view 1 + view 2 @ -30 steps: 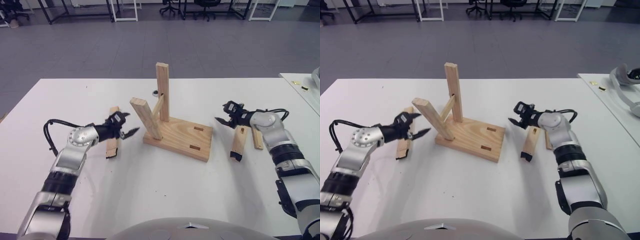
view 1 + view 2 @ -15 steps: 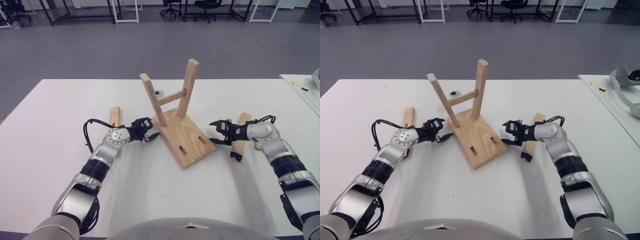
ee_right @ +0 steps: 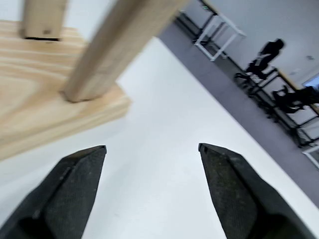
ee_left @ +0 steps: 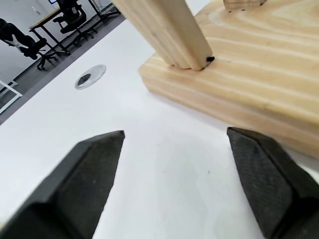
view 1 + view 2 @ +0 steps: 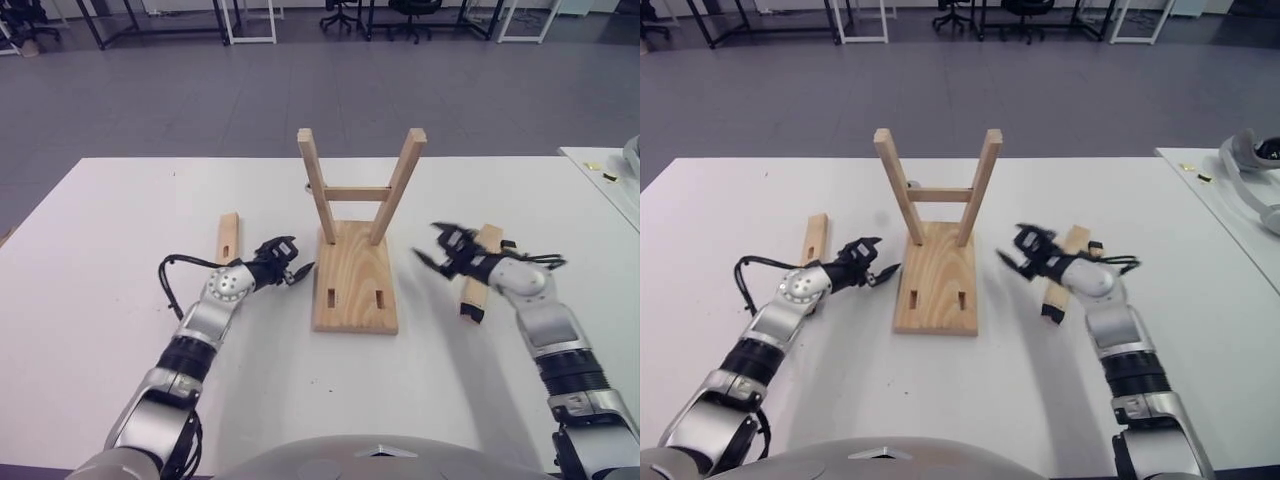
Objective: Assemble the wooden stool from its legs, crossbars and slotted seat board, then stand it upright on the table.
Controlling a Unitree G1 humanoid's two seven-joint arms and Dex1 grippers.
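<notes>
The slotted seat board (image 5: 355, 272) lies flat mid-table. Two legs (image 5: 318, 185) (image 5: 398, 185) stand in its far slots, joined by a crossbar (image 5: 357, 194). The two near slots (image 5: 331, 296) hold nothing. My left gripper (image 5: 300, 272) is open just left of the board, its fingers (image 4: 89, 174) apart and facing the board's edge (image 4: 249, 89). To the right of the board my right gripper (image 5: 428, 245) is open, with the board (image 3: 45, 114) and a leg (image 3: 114, 45) ahead of it. One loose leg (image 5: 228, 236) lies at the left, and loose pieces (image 5: 476, 275) lie at the right.
A round grommet (image 5: 913, 184) sits in the tabletop behind the stool. A second table with a white device (image 5: 1250, 170) stands at the far right. Bare white tabletop (image 5: 330, 390) stretches in front of the board.
The board with its two legs has turned so that its empty slots face me. My right gripper has drawn back from the board's right edge; my left gripper stays beside its left edge.
</notes>
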